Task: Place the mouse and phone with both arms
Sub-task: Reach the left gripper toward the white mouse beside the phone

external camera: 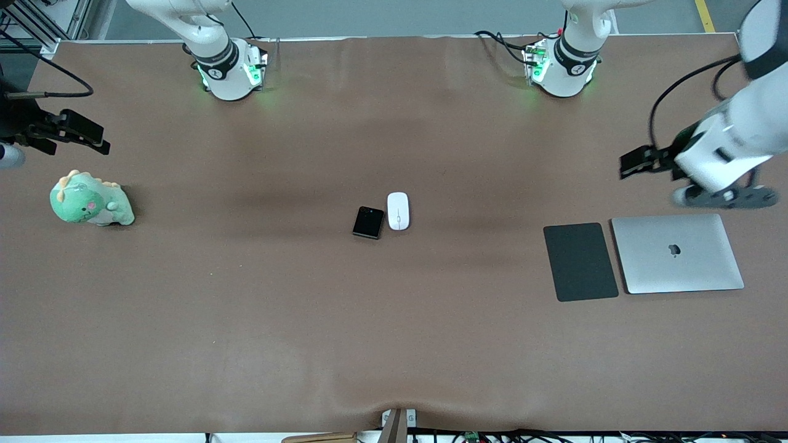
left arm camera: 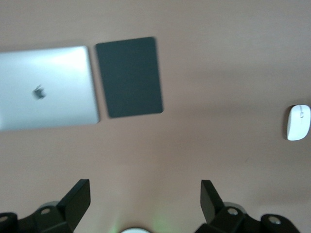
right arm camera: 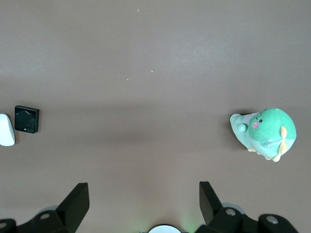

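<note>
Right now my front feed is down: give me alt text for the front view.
The phone and the mouse lie side by side, untouched, mid-table. The open left gripper moves above the table beside a closed laptop and dark pad; the open right gripper hangs beside a green plush dinosaur.

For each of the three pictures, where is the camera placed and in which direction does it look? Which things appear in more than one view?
Front view: high across the table, facing both arms' bases; shows the left gripper above the table near the laptop, and the right gripper near the plush toy.
Left wrist view: looks down past open fingers at the laptop, dark pad and mouse.
Right wrist view: looks down past open fingers at the plush toy and phone.
Shared: the mouse appears in all three; the phone only in the front and right wrist views.
</note>
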Controlling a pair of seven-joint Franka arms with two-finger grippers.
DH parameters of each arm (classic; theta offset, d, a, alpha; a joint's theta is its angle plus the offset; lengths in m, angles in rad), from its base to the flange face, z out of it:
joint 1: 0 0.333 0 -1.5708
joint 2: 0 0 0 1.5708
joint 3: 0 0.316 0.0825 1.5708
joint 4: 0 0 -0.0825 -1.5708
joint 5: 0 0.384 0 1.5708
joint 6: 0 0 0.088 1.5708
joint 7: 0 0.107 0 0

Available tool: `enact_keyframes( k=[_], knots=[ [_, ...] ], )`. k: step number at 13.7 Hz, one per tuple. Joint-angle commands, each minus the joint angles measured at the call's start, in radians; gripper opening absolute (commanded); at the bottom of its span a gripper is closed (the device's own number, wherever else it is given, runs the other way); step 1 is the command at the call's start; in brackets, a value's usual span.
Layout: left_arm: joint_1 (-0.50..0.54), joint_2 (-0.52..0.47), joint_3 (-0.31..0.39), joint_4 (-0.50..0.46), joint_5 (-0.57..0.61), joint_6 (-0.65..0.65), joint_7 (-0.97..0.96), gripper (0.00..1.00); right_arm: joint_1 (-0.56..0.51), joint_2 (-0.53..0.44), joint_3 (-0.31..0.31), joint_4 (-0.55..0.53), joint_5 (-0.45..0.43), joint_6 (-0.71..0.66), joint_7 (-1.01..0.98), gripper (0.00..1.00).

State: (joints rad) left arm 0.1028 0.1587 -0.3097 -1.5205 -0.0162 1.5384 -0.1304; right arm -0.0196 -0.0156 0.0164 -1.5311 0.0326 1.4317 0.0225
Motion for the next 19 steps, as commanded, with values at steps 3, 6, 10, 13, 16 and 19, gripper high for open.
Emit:
enact_keyframes(
  k=[3,6,10,13,16,19],
  knots=[
    [-0.096,0.096,-0.035,-0.016,0.002,0.112,-0.131,1.0,-0.016,-0.001,0.014,0.003,-0.007,-0.002,-0.001,1.0],
    [-0.185,0.154,-0.035,-0.061,0.028,0.23,-0.239,1.0,-0.014,-0.001,0.014,0.003,-0.007,-0.002,-0.001,1.0],
    [-0.305,0.257,-0.035,-0.086,0.032,0.351,-0.421,1.0,-0.01,0.0,0.016,0.003,0.001,0.015,0.0,1.0],
    [-0.379,0.326,-0.035,-0.095,0.033,0.475,-0.521,1.0,-0.009,0.008,0.017,0.003,0.004,0.024,0.0,1.0],
    [-0.448,0.399,-0.032,-0.096,0.045,0.589,-0.636,0.99,-0.002,0.011,0.019,0.003,0.009,0.026,0.002,1.0],
    [-0.506,0.473,-0.034,-0.093,0.131,0.664,-0.782,0.96,0.027,0.032,0.019,0.003,0.01,0.045,0.005,1.0]
  ],
)
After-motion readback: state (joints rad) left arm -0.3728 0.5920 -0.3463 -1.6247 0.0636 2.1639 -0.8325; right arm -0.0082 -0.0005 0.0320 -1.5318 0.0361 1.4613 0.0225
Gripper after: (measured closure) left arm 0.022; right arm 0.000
